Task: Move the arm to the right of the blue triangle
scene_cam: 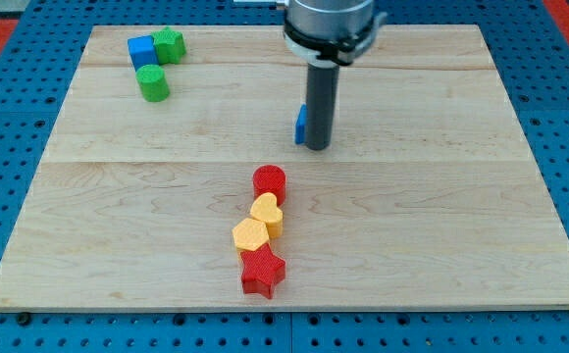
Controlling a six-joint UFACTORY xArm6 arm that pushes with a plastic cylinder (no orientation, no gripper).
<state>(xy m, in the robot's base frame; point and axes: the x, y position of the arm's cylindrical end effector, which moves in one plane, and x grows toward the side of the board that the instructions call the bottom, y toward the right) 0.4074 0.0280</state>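
Note:
The blue triangle [301, 123] lies a little above the board's middle, mostly hidden behind my rod; only its left edge shows. My tip [318, 146] rests on the board right against the triangle's right side, touching or nearly touching it. The rod comes down from the arm's grey wrist [330, 22] at the view's top.
A blue cube [141, 51], a green block [169, 44] and a green cylinder [153, 82] cluster at the top left. Below the tip, a red cylinder [270, 181], a yellow heart [266, 213], a yellow block [251, 236] and a red star [262, 272] form a line on the wooden board [461, 196].

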